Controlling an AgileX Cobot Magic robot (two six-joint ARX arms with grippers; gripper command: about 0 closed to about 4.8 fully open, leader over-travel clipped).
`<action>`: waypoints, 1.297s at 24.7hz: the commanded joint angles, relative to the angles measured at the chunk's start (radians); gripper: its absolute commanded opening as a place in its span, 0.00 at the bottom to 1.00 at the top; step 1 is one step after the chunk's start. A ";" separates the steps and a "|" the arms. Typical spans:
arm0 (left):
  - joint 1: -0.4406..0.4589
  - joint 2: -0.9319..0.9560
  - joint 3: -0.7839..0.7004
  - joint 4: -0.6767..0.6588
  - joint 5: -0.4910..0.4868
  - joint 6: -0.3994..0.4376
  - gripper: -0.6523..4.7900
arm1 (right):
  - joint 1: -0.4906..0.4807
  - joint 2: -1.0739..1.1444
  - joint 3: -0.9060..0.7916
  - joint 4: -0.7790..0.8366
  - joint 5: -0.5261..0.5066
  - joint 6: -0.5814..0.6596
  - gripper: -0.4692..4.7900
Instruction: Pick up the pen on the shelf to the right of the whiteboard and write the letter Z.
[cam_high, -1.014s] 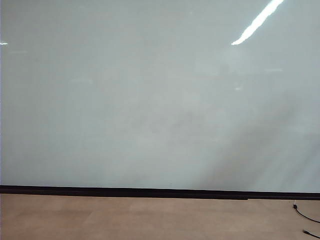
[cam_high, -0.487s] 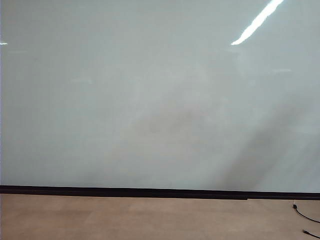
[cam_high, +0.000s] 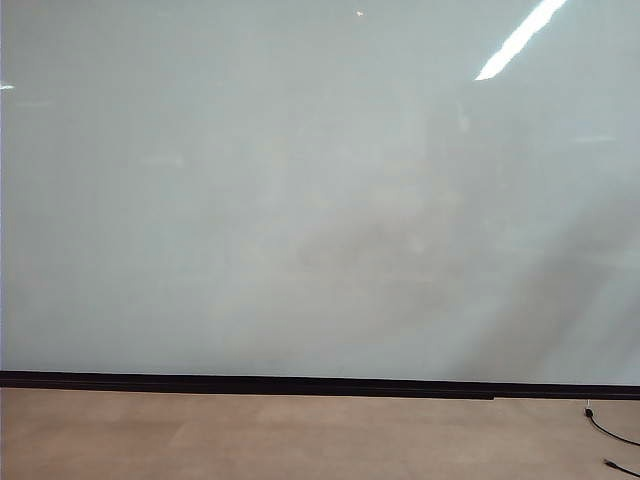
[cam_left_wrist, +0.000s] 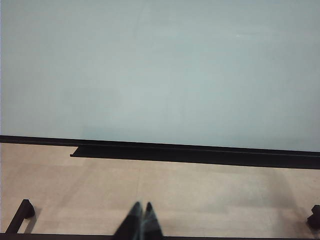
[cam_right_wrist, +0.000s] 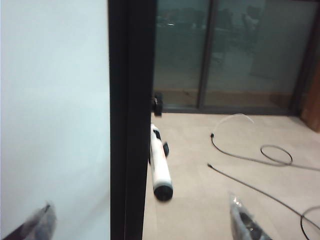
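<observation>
- On the whiteboard (cam_high: 300, 180), in the exterior view, the broad soft shadow and faint reflection on the right half have drifted and spread since a second ago, and the bright ceiling-light streak near the upper right corner now looks shorter; I take this as the right arm swinging out of frame
- No letter Z is on the board; its surface is bare in every view
- The right hand (cam_right_wrist: 142, 220) shows only as two blurred fingertips standing wide apart with nothing between them, open and facing the board's dark right edge
- The pen (cam_right_wrist: 160, 167) sits just beside that black edge strip on the right of the board, white barrel with a dark end towards the camera, ahead of the right hand and not yet touched; the shelf itself is hard to make out
- The left hand (cam_left_wrist: 140, 222) rests low over the tan floor (cam_left_wrist: 200, 200) in front of the board, its fingertips pressed together and empty
- Judged from this, the reach for the pen is under way; grasping and writing are both still to come
</observation>
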 joint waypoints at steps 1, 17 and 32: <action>0.000 0.000 0.002 0.011 0.000 0.004 0.11 | -0.019 0.047 0.063 0.020 -0.048 -0.011 0.97; 0.000 0.000 0.002 0.011 0.000 0.004 0.11 | -0.018 0.326 0.281 0.020 -0.169 -0.008 0.94; 0.000 0.000 0.002 0.011 0.000 0.004 0.11 | -0.002 0.476 0.433 0.021 -0.211 0.045 0.88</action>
